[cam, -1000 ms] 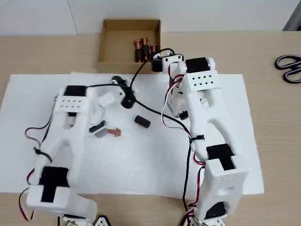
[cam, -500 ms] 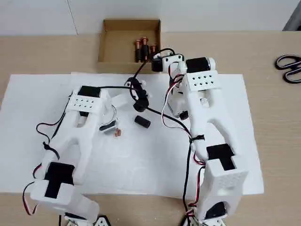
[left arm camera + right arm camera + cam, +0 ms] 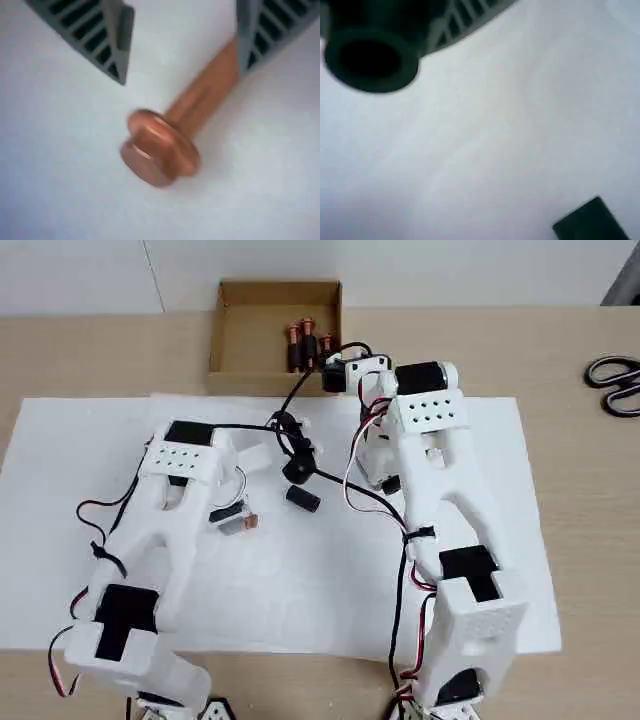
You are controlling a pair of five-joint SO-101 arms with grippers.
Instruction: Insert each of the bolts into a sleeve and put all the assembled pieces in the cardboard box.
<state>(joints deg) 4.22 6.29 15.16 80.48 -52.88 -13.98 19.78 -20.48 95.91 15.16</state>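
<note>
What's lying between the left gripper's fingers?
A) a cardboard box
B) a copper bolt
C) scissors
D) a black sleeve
B: the copper bolt lies on the white paper, between the open fingers of the left gripper.

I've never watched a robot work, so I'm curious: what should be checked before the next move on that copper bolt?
1. Left gripper open: ok.
2. Bolt between its fingers: ok, though the shaft lies close against one finger, not centred.
3. Held sleeve in the right gripper, open end showing: ok.
4. Bolt lined up with the held sleeve: not ok, it lies flat on the white paper.
5. Spare sleeve apart from the bolt: ok.
6. Room in the cardboard box: ok, the assembled pieces sit at one side.
</note>
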